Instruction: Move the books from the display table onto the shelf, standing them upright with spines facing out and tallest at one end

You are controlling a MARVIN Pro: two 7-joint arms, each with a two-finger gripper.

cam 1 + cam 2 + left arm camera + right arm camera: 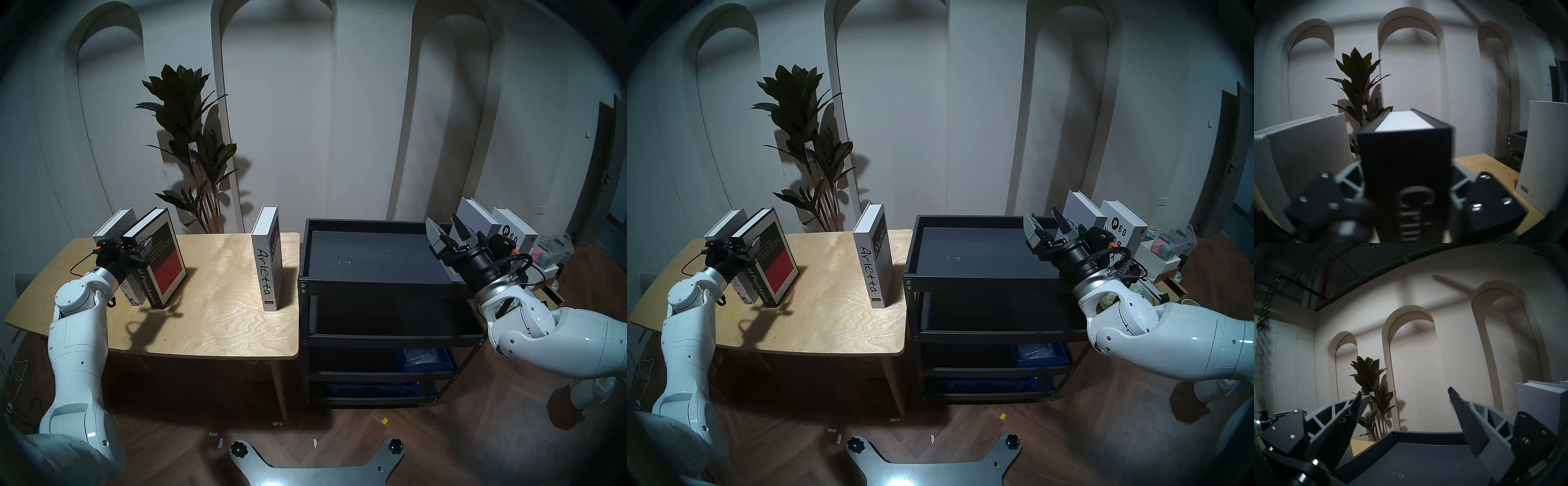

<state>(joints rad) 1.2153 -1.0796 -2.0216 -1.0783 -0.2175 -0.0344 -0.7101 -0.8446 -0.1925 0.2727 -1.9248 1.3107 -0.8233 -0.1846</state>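
Note:
My left gripper (pixel 140 249) is shut on the top of the spine of the black-and-red "Crime and Punishment" (pixel 166 268), which is tilted with its lower end at the display table (pixel 217 322). In the left wrist view the fingers (pixel 1349 176) clamp its black spine (pixel 1405 152). The pale grey Statue of Liberty book (pixel 113 224) stands just to its left. White "Arietta" (pixel 266 271) stands upright at the table's right edge. My right gripper (pixel 442 219) is open and empty above the right end of the black shelf's top tray (pixel 373 261). Grey "Discontent" (pixel 478 220) and the white Yearbook (pixel 515 230) stand behind it, bases hidden.
A tall potted plant (pixel 193 135) stands behind the table. Blue bins (pixel 424 359) sit on the shelf's lower tiers. A clear plastic box (pixel 549 251) and clutter lie right of the shelf. The robot's base plate (pixel 315 468) is at the bottom.

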